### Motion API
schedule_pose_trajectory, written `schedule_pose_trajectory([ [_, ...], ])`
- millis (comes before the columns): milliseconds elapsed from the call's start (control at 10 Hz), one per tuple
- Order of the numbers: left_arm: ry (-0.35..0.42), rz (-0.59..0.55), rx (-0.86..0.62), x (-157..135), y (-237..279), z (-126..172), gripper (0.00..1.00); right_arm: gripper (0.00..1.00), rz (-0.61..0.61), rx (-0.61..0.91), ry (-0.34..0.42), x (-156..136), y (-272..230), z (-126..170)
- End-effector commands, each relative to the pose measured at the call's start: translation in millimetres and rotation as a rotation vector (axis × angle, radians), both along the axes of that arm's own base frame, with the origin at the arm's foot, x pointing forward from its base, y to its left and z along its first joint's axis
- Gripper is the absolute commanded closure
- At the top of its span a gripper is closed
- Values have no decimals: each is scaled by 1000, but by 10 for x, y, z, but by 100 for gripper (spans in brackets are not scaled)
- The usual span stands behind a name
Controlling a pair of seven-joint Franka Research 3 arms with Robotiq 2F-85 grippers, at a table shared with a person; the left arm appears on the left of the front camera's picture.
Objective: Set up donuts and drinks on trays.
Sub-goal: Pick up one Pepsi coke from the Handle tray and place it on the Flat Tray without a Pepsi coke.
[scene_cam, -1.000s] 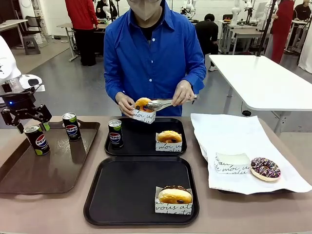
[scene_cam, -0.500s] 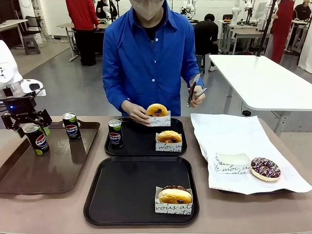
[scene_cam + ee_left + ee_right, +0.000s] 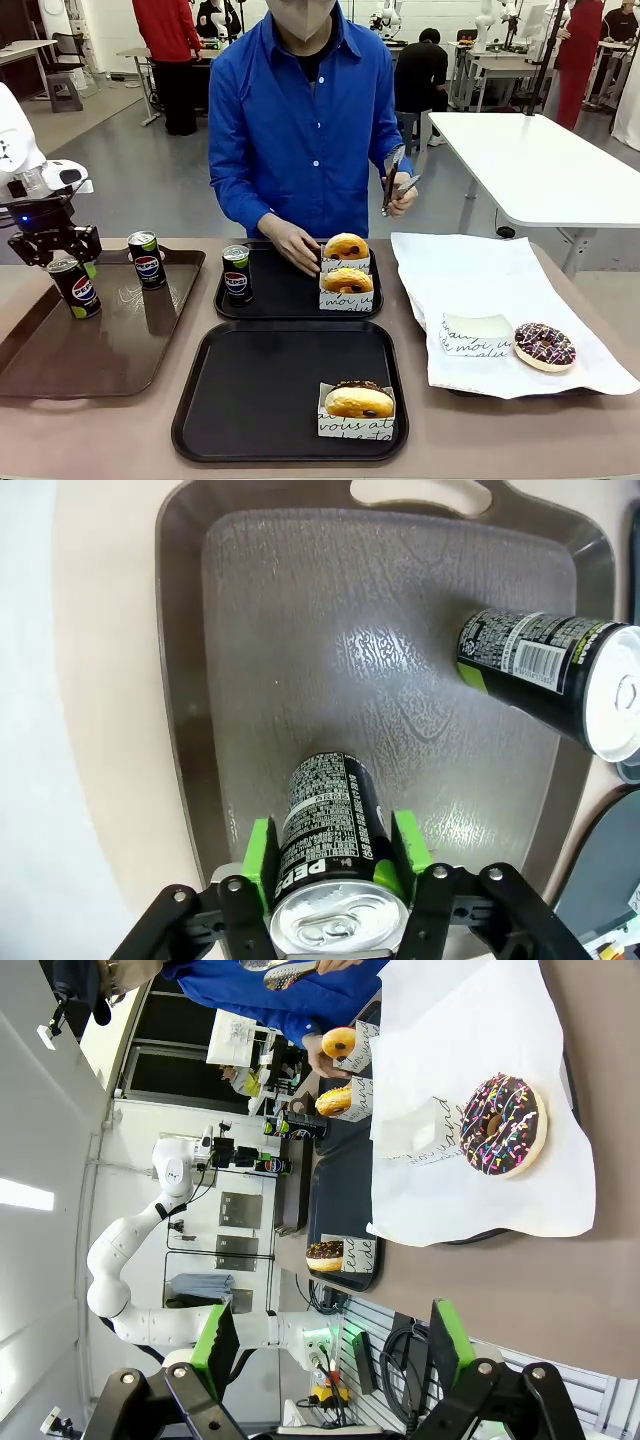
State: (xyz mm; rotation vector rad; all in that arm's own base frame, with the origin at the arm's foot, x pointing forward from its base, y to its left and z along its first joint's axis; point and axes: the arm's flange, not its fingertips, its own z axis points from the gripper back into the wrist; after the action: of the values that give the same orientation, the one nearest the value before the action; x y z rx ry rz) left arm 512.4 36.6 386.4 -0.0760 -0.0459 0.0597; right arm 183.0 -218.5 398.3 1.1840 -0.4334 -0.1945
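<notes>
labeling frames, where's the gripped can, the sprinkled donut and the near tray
gripped can (image 3: 325,815), left wrist view, on its black side wall
sprinkled donut (image 3: 528,342), front view, on its chocolate top
near tray (image 3: 265,395), front view, on its bare floor

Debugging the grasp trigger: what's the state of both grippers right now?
Left gripper: closed on a can standing on the brown tray.
Right gripper: open, holding nothing.

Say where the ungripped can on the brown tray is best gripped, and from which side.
Probably high on the side wall of the ungripped can, jaws straddling it from straight above: it stands upright, slim and round, with bare brown tray all around it.
</notes>
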Motion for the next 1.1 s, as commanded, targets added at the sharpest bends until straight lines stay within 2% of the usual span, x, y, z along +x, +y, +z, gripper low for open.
schedule_pose_trajectory([
  [0,-15,1,-16,-54,21,-18,84,0,1,12,-24,9,-4,10],
  [200,4,1,-44,-107,42,81,100,0,1,12,-24,9,-4,10],
  [500,3,-17,-79,-289,29,396,100,0,1,12,-24,9,-4,10],
  [600,66,-43,-66,-515,-43,656,100,0,1,12,-24,9,-4,10],
  [700,86,-84,-56,-758,-122,891,100,0,1,12,-24,9,-4,10],
  [1000,47,-177,-8,-1446,-356,1378,100,0,1,12,-24,9,-4,10],
])
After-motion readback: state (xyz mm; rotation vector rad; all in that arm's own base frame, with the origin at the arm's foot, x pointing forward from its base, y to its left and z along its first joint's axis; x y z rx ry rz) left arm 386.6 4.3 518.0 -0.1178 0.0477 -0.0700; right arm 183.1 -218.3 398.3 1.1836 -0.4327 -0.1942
